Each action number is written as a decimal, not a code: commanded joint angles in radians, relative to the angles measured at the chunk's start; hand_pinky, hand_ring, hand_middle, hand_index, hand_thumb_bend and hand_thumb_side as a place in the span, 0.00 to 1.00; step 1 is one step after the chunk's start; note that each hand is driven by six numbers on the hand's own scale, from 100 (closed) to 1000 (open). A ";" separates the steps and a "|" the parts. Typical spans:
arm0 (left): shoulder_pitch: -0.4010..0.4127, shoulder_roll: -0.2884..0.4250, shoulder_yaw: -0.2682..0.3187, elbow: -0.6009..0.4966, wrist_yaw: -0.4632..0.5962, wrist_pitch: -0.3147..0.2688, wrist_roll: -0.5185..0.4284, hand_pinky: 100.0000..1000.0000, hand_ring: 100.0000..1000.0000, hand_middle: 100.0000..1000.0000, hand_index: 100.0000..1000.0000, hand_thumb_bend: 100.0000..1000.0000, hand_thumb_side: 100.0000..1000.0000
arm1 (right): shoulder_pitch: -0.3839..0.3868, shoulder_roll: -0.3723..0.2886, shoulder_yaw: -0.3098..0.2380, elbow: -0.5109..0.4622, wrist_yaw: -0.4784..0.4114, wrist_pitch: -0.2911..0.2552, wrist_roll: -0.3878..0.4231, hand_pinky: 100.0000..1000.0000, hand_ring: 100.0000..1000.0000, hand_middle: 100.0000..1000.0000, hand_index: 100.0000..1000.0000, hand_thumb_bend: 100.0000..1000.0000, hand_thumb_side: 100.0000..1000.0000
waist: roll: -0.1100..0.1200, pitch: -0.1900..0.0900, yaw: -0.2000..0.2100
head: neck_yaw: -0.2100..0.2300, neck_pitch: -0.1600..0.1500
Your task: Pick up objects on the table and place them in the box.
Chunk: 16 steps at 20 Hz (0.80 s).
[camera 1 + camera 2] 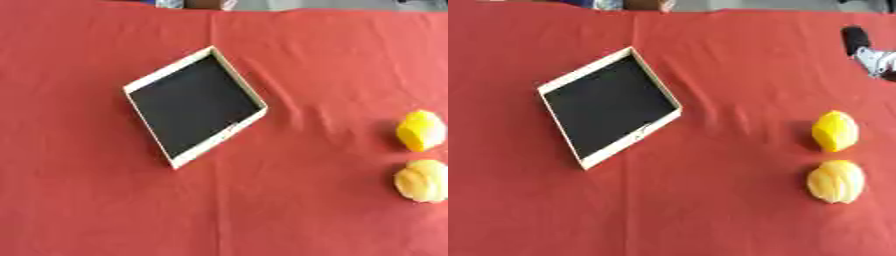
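1. Red cloth (710, 210) is seen covering the whole table, with a few creases running down the middle of the frame.
2. A shallow box (673, 118) with a pale rim and a black floor is seen left of centre, turned so that its corners point up, down, left and right. Nothing is seen inside it.
3. Two yellow objects are seen at the right side of the frame, well apart from the box. The smooth yellow object (835, 131) lies above; the ribbed yellow object (836, 181) lies just below it, near it, with a thin strip of cloth seen between them.
4. Each yellow object is seen with its long axis running roughly left to right across the frame.
5. A dark and silver part (866, 50) is glimpsed at the upper right edge of the right eye view only. It is judged to be part of the right arm, but no hand is made out, so whether any fingers are apart or together cannot be told. The left hand is shown in neither view.
6. The task is judged not yet begun, since both objects lie on the cloth.
7. The coming move is judged to turn on one relation: the objects lie at the right, below that part, so the right arm is the nearer; the carry then runs leftward to the box.
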 commanded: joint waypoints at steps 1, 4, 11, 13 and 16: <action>-0.004 0.032 0.011 -0.016 0.001 -0.002 0.001 0.79 0.81 0.75 0.87 0.04 0.54 | -0.001 -0.021 -0.019 -0.004 -0.008 0.000 0.002 0.87 0.92 0.86 0.88 0.00 0.30 | 0.004 -0.021 -0.003 | -0.002 -0.008; -0.003 0.033 0.011 -0.016 0.002 -0.002 0.000 0.79 0.81 0.75 0.87 0.04 0.54 | 0.004 -0.023 -0.019 -0.004 -0.007 -0.002 0.005 0.87 0.93 0.86 0.88 0.00 0.30 | 0.006 -0.022 -0.005 | -0.002 -0.005; 0.005 0.034 0.009 -0.016 0.002 -0.001 -0.001 0.80 0.81 0.75 0.87 0.04 0.55 | 0.058 -0.021 -0.013 -0.028 0.065 -0.033 0.042 0.88 0.93 0.86 0.88 0.00 0.24 | 0.015 -0.028 -0.022 | -0.022 0.020; 0.006 0.034 0.008 -0.016 0.002 -0.002 -0.002 0.80 0.81 0.75 0.87 0.04 0.55 | 0.072 -0.018 -0.012 -0.039 0.094 -0.044 0.061 0.88 0.94 0.86 0.89 0.00 0.19 | 0.018 -0.030 -0.024 | -0.033 0.021; 0.009 0.035 0.008 -0.016 0.002 -0.002 -0.002 0.80 0.81 0.75 0.87 0.03 0.55 | 0.090 -0.012 -0.015 -0.051 0.140 -0.058 0.090 0.88 0.94 0.86 0.90 0.00 0.15 | 0.021 -0.032 -0.029 | -0.038 0.020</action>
